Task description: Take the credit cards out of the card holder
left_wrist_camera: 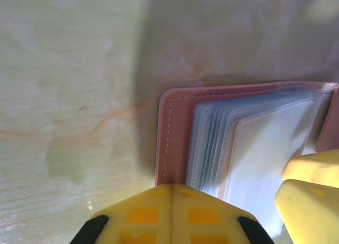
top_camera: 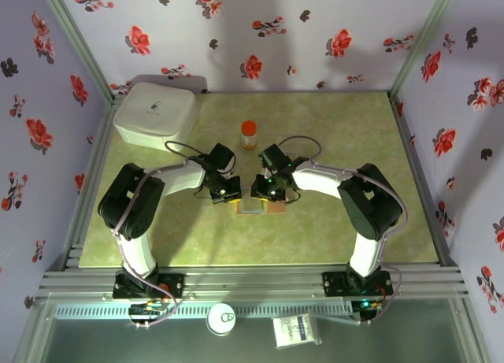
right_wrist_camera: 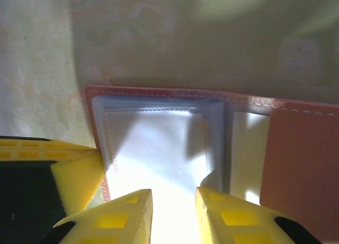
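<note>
The card holder lies open on the table between my two arms. Its reddish-brown cover faces down, and a fan of clear plastic sleeves faces up. My left gripper is shut with nothing between its fingers, and its tips are at the left edge of the cover. My right gripper is open, its fingers standing apart over a glare-lit sleeve. Both right fingers show beside the sleeves in the left wrist view. The credit cards are hidden; I cannot make them out in the sleeves.
An orange-capped bottle stands behind the holder. A white rounded box sits at the back left corner. Floral walls enclose the green table. A white round object and a packet lie below the front rail.
</note>
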`<action>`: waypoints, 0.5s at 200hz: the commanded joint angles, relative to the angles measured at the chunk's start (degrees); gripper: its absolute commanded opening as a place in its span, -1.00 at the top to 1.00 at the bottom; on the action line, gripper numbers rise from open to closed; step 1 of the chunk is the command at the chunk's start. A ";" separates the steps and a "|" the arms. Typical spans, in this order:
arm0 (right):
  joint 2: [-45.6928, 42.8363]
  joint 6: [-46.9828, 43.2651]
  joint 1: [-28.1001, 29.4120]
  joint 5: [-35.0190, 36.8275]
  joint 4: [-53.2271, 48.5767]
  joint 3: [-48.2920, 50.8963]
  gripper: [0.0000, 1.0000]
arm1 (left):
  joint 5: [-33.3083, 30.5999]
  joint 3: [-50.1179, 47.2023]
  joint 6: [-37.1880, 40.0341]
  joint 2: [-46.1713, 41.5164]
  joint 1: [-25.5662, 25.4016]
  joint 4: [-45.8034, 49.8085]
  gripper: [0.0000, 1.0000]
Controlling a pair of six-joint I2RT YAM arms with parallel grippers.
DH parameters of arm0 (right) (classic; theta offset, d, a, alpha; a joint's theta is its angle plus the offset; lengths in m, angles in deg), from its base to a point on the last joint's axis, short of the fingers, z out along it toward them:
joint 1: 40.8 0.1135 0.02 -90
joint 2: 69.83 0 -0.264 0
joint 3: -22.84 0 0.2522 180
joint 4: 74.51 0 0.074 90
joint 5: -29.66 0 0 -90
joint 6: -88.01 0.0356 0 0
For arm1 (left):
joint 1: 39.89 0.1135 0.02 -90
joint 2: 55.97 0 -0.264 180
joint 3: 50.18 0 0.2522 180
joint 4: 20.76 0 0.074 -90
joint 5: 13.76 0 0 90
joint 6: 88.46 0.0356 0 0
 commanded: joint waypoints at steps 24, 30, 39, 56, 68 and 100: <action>-1.64 -1.41 0.22 3.74 -4.44 -0.68 0.44 | -1.07 1.01 0.75 1.05 -0.22 2.19 1.00; -1.76 -1.43 0.14 3.89 -4.38 -0.60 0.44 | -1.07 0.99 0.81 1.07 -0.22 2.29 1.00; -1.72 -1.42 0.14 3.91 -4.35 -0.47 0.45 | -1.11 1.10 0.78 0.98 -0.23 2.36 1.00; -1.76 -1.39 0.05 3.96 -4.36 -0.34 0.53 | -1.16 1.34 0.85 0.81 -0.19 2.51 1.00; -1.82 -1.45 0.03 3.92 -4.22 -0.18 0.57 | -1.15 1.46 0.74 0.72 -0.23 2.55 1.00; -1.81 -1.27 -0.22 3.74 -3.72 0.32 0.64 | -1.07 1.98 0.51 -0.23 -0.22 2.98 1.00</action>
